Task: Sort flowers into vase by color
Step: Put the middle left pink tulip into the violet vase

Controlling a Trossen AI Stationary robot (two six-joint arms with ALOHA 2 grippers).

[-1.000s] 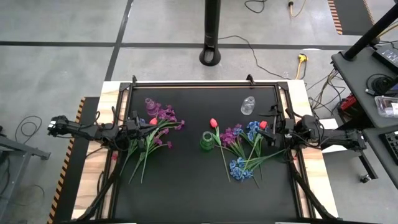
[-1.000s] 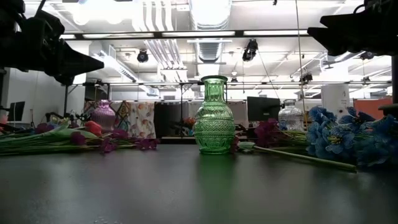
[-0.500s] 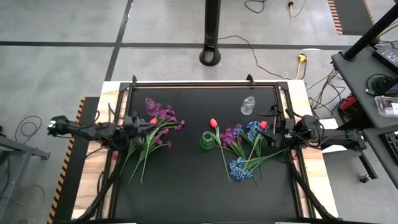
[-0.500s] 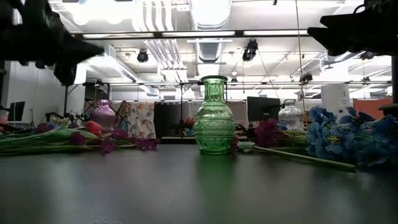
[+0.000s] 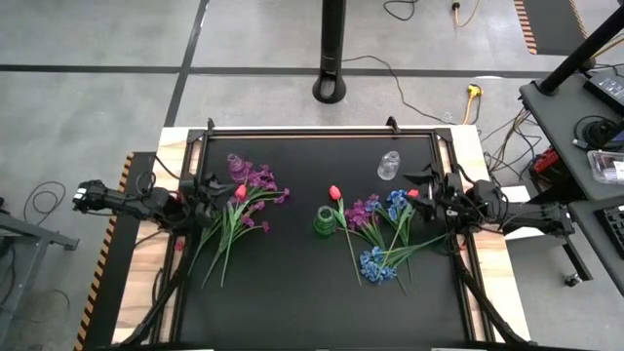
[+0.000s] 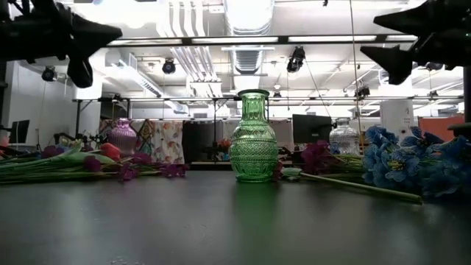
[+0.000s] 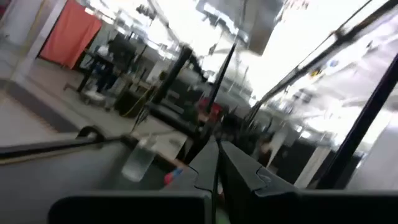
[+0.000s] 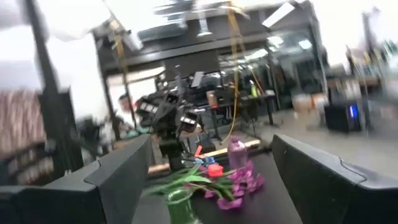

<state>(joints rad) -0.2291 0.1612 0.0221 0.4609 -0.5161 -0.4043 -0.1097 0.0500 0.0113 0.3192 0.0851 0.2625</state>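
The right-hand heap of long green-stemmed artificial flowers [image 5: 378, 237], red, purple and blue, lies on the black counter [image 5: 292, 292] between the green patterned glass vase [image 5: 324, 221] and the right tool [image 5: 429, 203]. Stems run mostly toward the counter's near edge. The right tool, nearer this heap, hovers just beside the blooms, released wide and empty. The left tool [image 5: 203, 193] hangs clenched above the left heap [image 5: 234, 219].
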